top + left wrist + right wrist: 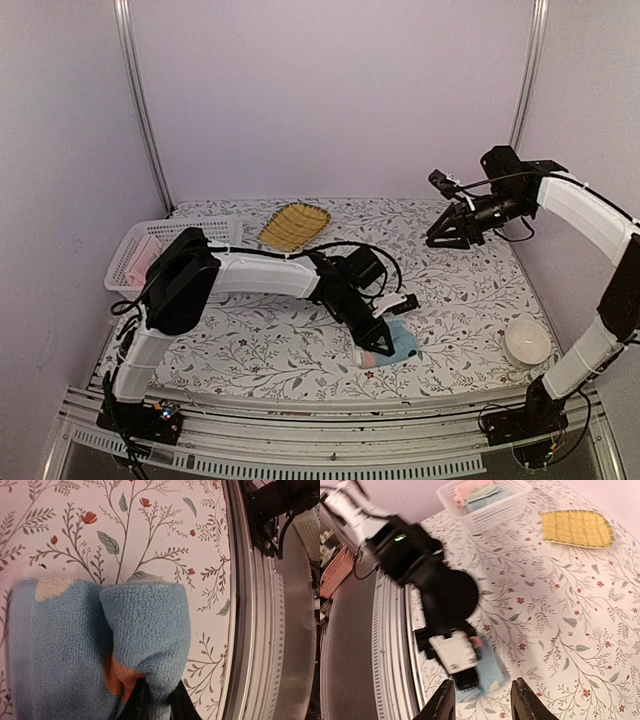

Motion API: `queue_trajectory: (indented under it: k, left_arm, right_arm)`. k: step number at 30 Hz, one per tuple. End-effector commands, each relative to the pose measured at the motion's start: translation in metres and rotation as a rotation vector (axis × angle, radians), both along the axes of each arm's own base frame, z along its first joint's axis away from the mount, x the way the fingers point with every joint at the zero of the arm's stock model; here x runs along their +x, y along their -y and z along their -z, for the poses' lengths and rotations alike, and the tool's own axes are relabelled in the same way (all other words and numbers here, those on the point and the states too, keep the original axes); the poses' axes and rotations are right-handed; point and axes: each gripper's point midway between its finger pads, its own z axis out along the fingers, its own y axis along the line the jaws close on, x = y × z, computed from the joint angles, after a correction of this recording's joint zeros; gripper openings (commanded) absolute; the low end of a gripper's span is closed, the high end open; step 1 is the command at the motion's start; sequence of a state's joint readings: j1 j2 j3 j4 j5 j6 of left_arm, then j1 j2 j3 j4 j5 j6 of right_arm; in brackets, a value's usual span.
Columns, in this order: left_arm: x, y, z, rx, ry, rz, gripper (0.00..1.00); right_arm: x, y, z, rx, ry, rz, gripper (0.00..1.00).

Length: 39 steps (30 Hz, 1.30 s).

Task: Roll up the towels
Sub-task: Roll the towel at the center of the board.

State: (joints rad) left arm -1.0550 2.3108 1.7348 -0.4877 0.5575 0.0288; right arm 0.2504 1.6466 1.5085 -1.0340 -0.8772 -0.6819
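The small light-blue towel with orange prints lies near the table's front edge. In the left wrist view the towel has one edge folded up and over. My left gripper is shut on that folded edge, seen from above at about the towel's middle. My right gripper hangs high over the back right, open and empty; its fingers frame the towel far below. The larger plain towel is not clearly in view.
A yellow ribbed leaf tray lies at the back centre. A white basket at the left holds pink and pale-blue cloths. A white bowl stands front right. The metal front rail is close to the towel.
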Motion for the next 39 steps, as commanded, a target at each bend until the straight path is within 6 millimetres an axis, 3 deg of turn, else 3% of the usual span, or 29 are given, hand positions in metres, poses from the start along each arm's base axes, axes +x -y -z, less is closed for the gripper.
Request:
queue_trajectory:
  k: [1,5,9,16,22,32,39]
  left_arm:
    - [-0.023,-0.037,0.062,0.2,-0.356,-0.062,0.08]
    - [-0.015,-0.036,0.061,0.173,-0.477,-0.099,0.11]
    - [-0.009,-0.033,0.057,0.154,-0.494,-0.105,0.12]
    - [-0.004,-0.037,0.06,0.158,-0.522,-0.127,0.12]
    - [-0.002,-0.039,0.062,0.163,-0.521,-0.133,0.11]
    - [0.001,-0.04,0.066,0.162,-0.517,-0.135,0.12]
    - [0.017,-0.038,0.049,0.112,-0.463,-0.134,0.31]
  right_arm:
    - [-0.06,-0.006,-0.008,0.063,0.165,-0.162,0.43]
    - [-0.11,-0.009,0.024,-0.013,0.342,-0.315,0.65]
    - [-0.13,-0.021,0.072,-0.146,0.35,-0.394,0.66]
    - [-0.125,-0.046,0.117,-0.293,0.446,-0.434,0.65]
    - [-0.133,-0.059,0.157,-0.375,0.467,-0.522,0.64]
    - [-0.122,-0.045,0.212,-0.51,0.483,-0.508,0.6]
    - [-0.131,-0.031,0.243,-0.596,0.455,-0.548,0.53]
